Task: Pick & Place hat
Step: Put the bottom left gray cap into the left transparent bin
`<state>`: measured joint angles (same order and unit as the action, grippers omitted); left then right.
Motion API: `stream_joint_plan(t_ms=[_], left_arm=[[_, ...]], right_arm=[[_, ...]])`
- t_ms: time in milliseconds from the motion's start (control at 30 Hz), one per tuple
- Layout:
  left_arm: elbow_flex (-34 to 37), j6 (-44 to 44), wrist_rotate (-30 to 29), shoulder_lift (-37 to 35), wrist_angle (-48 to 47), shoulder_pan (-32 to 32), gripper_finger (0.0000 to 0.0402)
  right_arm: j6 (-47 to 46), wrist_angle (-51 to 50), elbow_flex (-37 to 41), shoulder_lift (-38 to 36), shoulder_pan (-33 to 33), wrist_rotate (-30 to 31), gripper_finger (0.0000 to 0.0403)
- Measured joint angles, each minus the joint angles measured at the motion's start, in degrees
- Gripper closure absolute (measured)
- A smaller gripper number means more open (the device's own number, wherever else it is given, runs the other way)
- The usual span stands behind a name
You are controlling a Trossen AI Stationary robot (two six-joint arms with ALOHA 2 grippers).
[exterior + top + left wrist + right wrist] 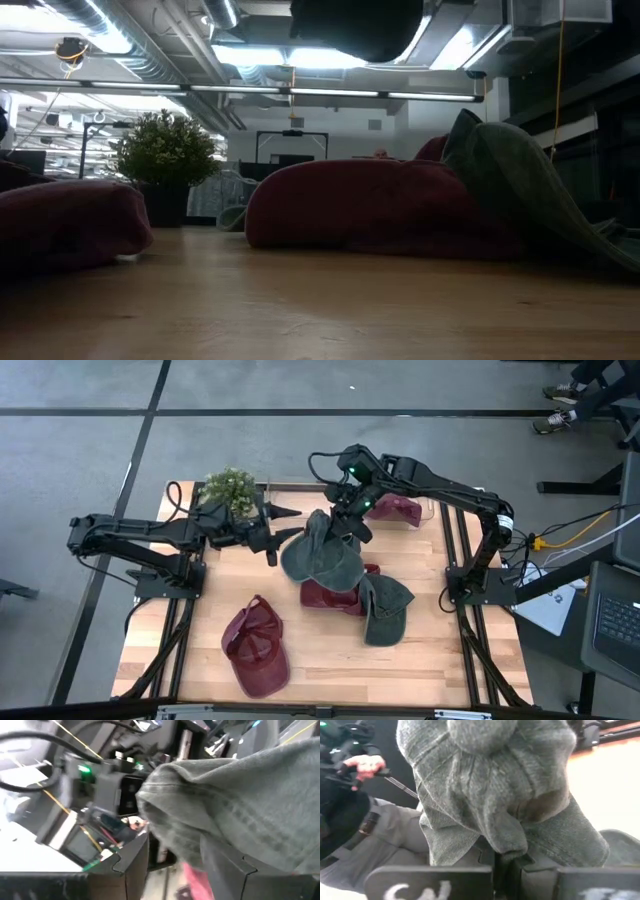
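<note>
Grey floor (80, 440), exposed ceiling ducts (150, 40)

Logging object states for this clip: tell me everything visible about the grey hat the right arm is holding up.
The grey hat is a soft, ribbed-looking fabric cap with a brim, hanging limp and crumpled above the table's middle. The right gripper is shut on its upper edge, fabric bunched between the fingers. The left gripper, open, sits right beside it. It hangs over a maroon hat.

The right pincer (350, 520) holds a grey hat (322, 555) aloft; the left pincer (283, 532) gapes just beside it.
</note>
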<state>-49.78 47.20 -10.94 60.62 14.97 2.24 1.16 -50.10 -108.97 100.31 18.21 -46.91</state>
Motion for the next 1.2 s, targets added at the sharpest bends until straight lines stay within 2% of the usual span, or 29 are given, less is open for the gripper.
stream_joint_plan(t_ms=[133,233,533,633,967,1200], left_arm=[[-0.3,-3.3,0.1,1.6,-0.3,0.0,0.0228],[-3.2,-7.6,0.1,1.7,-2.9,0.0,0.0228],[-15.1,-10.6,2.2,2.9,-25.2,0.0,0.0229],[-16.7,-10.2,3.4,3.9,-28.5,0.0,0.0229],[-17.2,-3.1,2.9,5.0,-28.5,0.0,0.0229],[-17.2,0.9,0.4,5.0,-28.0,0.0,0.0229]], right_arm=[[1.8,-3.1,0.0,0.0,-0.2,2.3,0.0394],[3.1,-5.8,0.0,0.0,-0.2,3.8,0.0394],[5.0,-7.2,0.0,0.0,-0.2,3.9,0.0393],[5.2,-7.3,0.0,0.0,-0.2,3.9,0.039],[5.4,-7.7,0.0,0.0,-0.2,3.8,0.039],[5.4,-8.1,0.0,0.0,-0.2,3.8,0.039]])
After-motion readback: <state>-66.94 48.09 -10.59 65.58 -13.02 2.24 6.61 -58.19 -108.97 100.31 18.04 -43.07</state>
